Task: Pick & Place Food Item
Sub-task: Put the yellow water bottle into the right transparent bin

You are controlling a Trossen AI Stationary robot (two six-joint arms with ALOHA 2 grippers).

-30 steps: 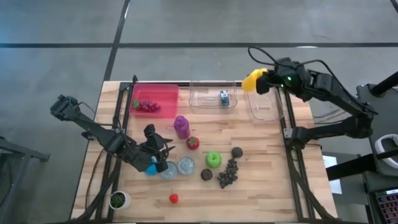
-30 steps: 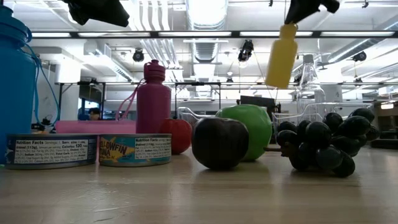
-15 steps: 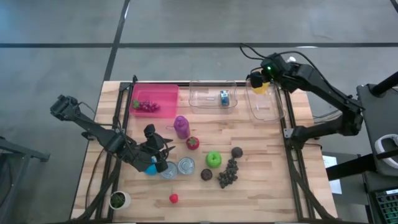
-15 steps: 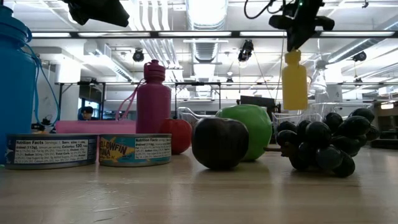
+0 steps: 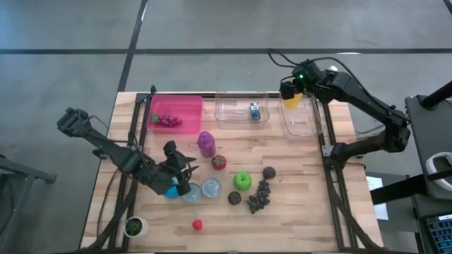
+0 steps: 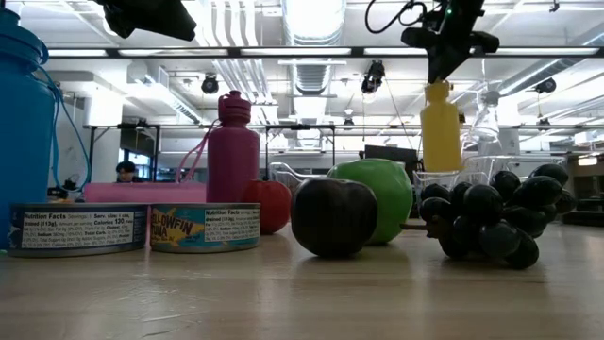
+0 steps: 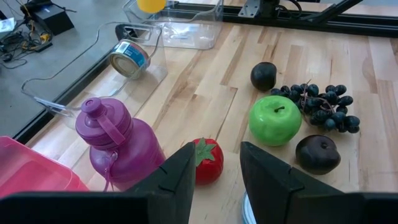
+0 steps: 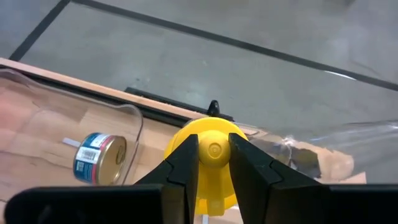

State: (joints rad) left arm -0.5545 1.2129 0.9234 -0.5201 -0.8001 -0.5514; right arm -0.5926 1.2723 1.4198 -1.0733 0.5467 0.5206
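A yellow bottle [image 6: 441,127] hangs upright under my right gripper [image 8: 213,149], which is shut on it above the far left corner of the right clear bin [image 5: 304,121]. In the high view the bottle [image 5: 292,101] shows just under that gripper [image 5: 290,89]. My left gripper [image 7: 216,163] stands open over the table's near left part, close to the blue bottle [image 5: 171,190] and two cans [image 5: 211,188], with nothing between its fingers. My right gripper pinches the yellow bottle's cap [image 8: 212,140] between its two fingers, one on each side. The fingers come slanting down from the table's far right. The bottle hangs upright below them, lifted clear of the table.
A middle clear bin [image 5: 231,113] holds a small can [image 5: 254,110]. A pink bin [image 5: 185,107] holds red grapes. A purple bottle [image 5: 205,143], tomato [image 5: 219,162], green apple [image 5: 242,180], two dark plums, dark grapes [image 5: 259,197], a strawberry [image 5: 198,225] and a small potted plant [image 5: 134,226] stand on the wood.
My right gripper has swung toward the table's left edge and gone down a little, tipping further downward. The yellow bottle went with it: it hung tilted a second ago and now hangs upright and lower, over the right clear bin's far left corner.
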